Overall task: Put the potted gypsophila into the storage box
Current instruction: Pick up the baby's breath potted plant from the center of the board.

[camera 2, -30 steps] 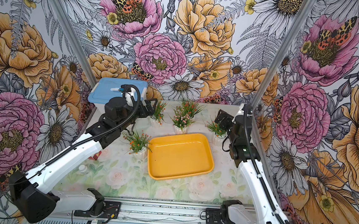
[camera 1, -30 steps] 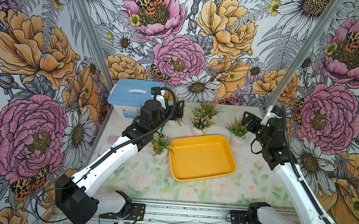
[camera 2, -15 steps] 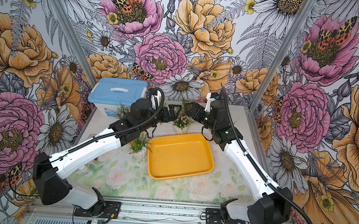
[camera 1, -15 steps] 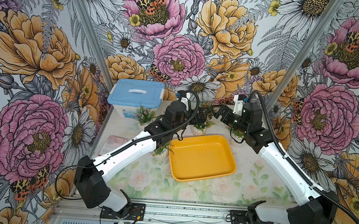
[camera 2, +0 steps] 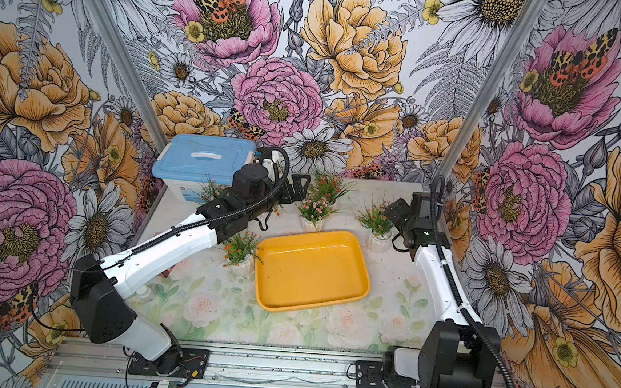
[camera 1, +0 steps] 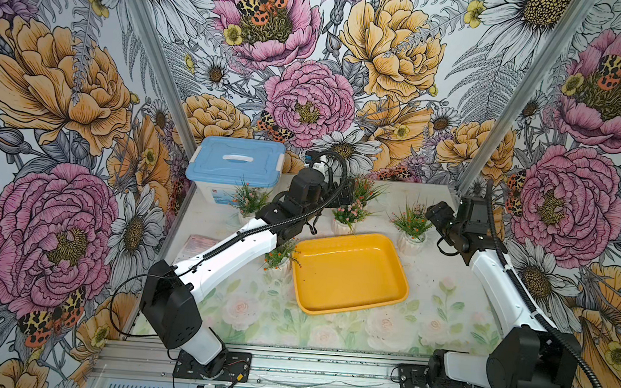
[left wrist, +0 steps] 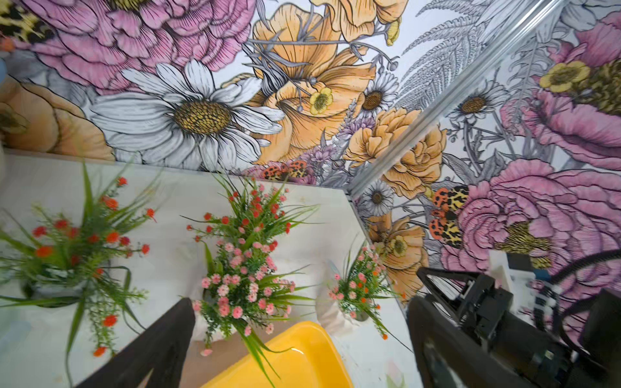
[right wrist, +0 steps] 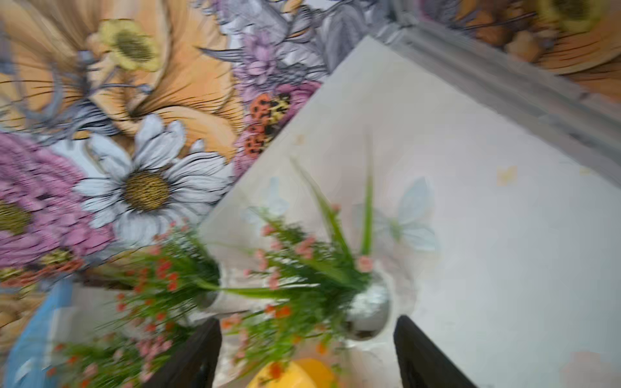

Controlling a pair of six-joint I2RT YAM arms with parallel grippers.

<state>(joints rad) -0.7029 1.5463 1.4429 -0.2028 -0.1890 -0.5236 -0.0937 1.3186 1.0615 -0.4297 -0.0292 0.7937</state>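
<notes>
The yellow storage box (camera 1: 350, 272) (camera 2: 310, 270) lies mid-table with nothing in it. Several potted gypsophila stand around it: one at its left edge (camera 1: 279, 255), one by the bin (camera 1: 249, 201), three behind it (camera 1: 349, 215) (camera 1: 366, 188), one at its right back corner (camera 1: 410, 225). My left gripper (camera 1: 343, 196) (left wrist: 299, 336) hovers open at the back, with the pink-flowered pot (left wrist: 242, 285) and the storage box rim (left wrist: 302, 359) showing between its fingers. My right gripper (camera 1: 437, 213) (right wrist: 309, 356) is open beside the right pot (right wrist: 369, 312). That wrist view is blurred.
A white bin with a light-blue lid (camera 1: 235, 166) stands at the back left corner. A pinkish packet (camera 1: 199, 243) lies at the table's left edge under my left arm. Walls close the table on three sides.
My left arm swung from beside the bin to the back middle. My right arm reached to the middle, then came back beside the right pot, and its jaws have narrowed a little.
</notes>
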